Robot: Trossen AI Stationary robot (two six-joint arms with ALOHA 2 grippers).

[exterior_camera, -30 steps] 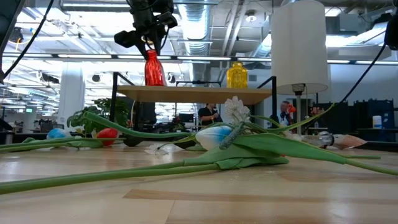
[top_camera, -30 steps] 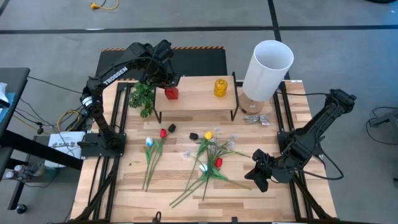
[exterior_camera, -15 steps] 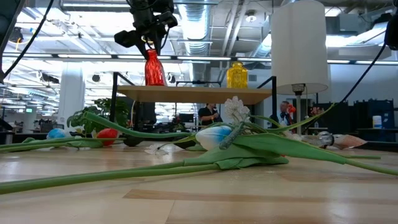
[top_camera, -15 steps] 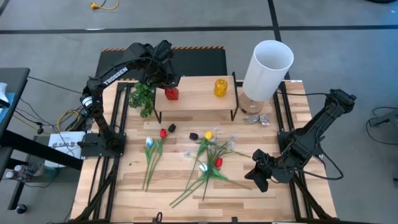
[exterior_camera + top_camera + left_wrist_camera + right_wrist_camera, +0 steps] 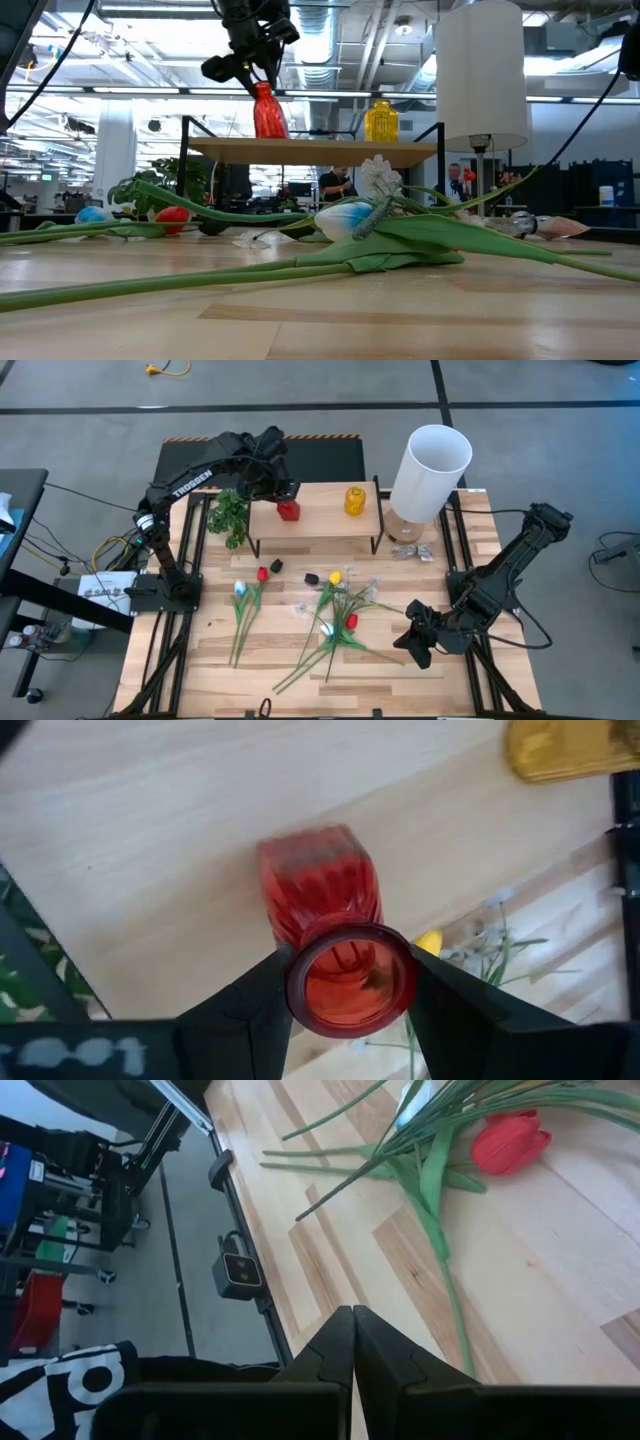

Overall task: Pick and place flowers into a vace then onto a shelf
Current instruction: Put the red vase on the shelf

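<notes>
Left gripper (image 5: 350, 995): over the shelf's left part, its two dark fingers (image 5: 245, 1010) pressed on either side of the red vase's neck, closed about it.
Red vase (image 5: 288, 510): on the shelf, tipped a little in the low view; no flower seen in it.
Yellow vase (image 5: 354, 500): upright on the shelf, to the right of the red vase and apart from it.
Shelf (image 5: 320, 525): at the far side of the surface (image 5: 200, 660), between the leaf sprig (image 5: 230, 515) and the white lamp (image 5: 430, 460).
Flowers (image 5: 335, 610): lying loose on the surface in front of the shelf, stems crossing; a red tulip (image 5: 510, 1140) near the right arm.
Right gripper (image 5: 352, 1342): well above the surface's near right part, fingers pressed together, empty.
</notes>
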